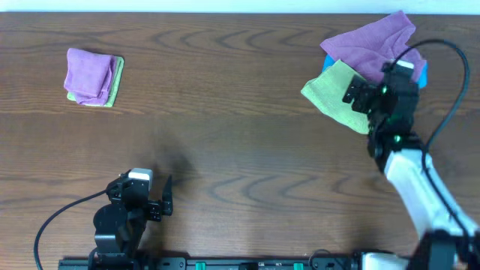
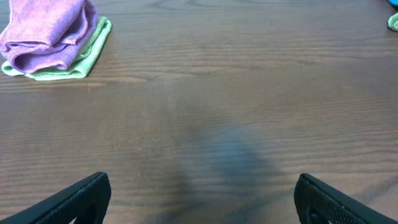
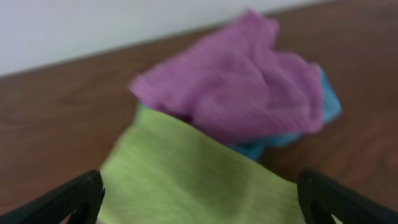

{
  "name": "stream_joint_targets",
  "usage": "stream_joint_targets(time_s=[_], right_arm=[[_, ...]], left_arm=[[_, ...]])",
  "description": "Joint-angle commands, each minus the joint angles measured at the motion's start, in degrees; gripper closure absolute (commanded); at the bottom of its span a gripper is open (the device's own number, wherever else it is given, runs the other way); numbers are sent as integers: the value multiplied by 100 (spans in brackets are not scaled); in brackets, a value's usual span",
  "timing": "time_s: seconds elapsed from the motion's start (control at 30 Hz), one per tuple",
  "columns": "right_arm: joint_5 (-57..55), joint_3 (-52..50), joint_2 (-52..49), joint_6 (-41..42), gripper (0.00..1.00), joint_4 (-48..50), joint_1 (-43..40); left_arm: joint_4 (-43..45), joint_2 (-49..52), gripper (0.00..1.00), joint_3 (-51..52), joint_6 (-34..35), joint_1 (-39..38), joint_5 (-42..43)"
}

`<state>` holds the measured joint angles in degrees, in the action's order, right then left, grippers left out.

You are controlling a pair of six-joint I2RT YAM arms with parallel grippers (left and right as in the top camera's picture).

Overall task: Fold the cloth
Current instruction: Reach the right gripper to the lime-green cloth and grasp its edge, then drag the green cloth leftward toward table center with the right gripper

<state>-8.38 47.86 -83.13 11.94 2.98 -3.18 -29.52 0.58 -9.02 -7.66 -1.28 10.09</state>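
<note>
Both fingers (image 3: 68,199) of the right tool (image 3: 199,193) stand wide apart, with the cloth (image 3: 180,168) lying between them.

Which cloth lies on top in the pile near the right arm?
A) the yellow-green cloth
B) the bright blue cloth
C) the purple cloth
A: the yellow-green cloth covers one edge of the purple cloth, which covers most of the blue cloth beneath it.
</note>
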Motion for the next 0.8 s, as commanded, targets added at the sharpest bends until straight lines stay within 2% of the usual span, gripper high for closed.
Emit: stream_joint_targets(time_s=[0.0,0.1,0.23,0.5,0.53,0.67,0.7,0.77], right_arm=[[-20,599,-391,-13,1,-372,-260],[-17,933,-817,-42,1,-831,-323],[4,1019,-1309,-42,2,-979,-302],[168,1019,-1943,28,16,-1266,-275],[179,1019,-1987,28,22,-1263,-275],[179,1019,-2006,28,96,-1266,-273],[179,1019,-2006,28,99,-1270,-275],[179,1019,-2006,28,99,-1270,-273]], left_arm=[[7,-33,5,87,17,24,-17],[7,-33,5,87,17,24,-15],[7,-33,5,87,17,24,-15],[7,-33,5,87,17,24,-15],[7,-33,5,87,17,24,-15],[7,-33,5,87,17,24,-17],[7,-33,5,87,17,24,-17],[7,-33,5,87,17,24,-17]])
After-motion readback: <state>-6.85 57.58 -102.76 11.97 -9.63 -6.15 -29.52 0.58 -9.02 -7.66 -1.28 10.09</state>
